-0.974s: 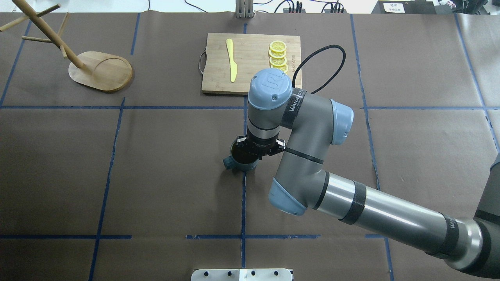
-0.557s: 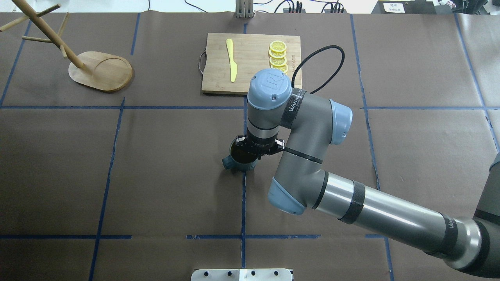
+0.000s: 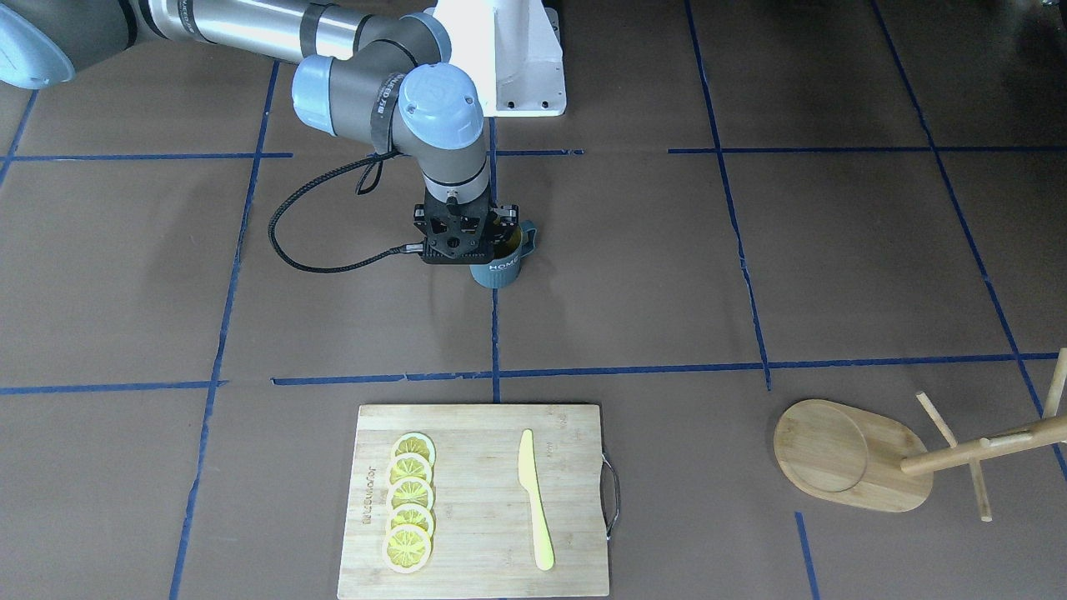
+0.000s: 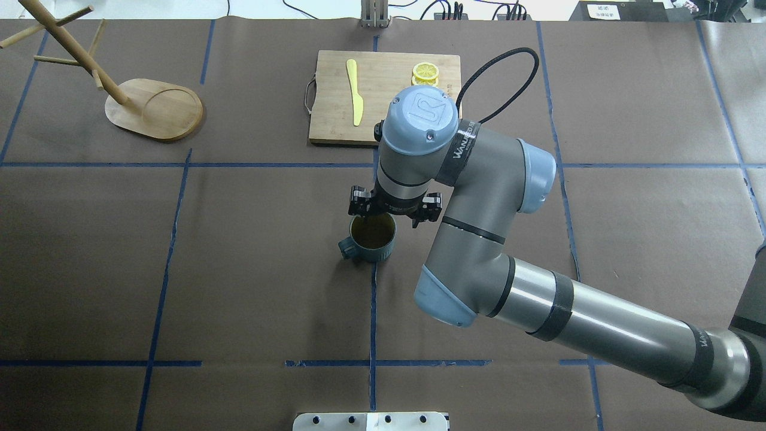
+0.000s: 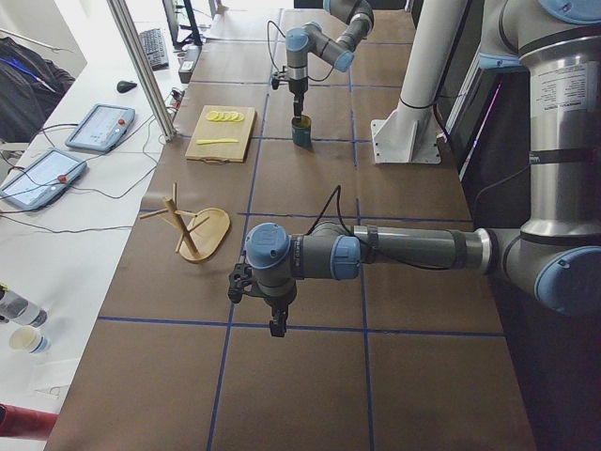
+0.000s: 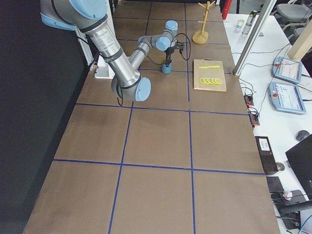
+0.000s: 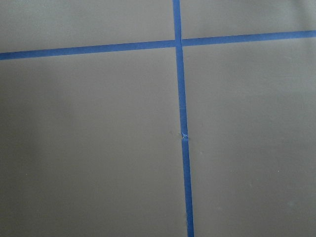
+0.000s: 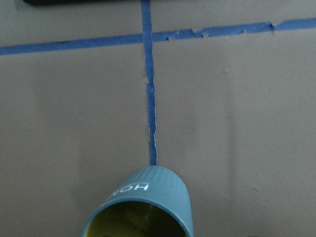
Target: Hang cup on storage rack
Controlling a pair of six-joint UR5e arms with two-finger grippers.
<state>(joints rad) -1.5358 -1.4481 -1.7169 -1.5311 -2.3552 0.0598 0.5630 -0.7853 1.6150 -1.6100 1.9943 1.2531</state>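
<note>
Starting on your robot's left: the left claw hangs pointing down over the brown paper-covered bench. Only the side view catches it, so I cannot tell you whether its fingers are spread or pressed together. Next along, the light bamboo mug tree stands on its oval base at the bench's far left. Into the middle now: the rectangular bamboo cutting board carries a flat yellow knife and a row of lemon slices. On the robot's side of it sits your dark blue-grey ribbed mug, upright over a blue tape line. Its yellow inside shows, its handle points toward the mug tree's side, and it is well apart from that tree. The right claw points straight down over it and is opening and rising away. The mug's bottom touches the bench.
</note>
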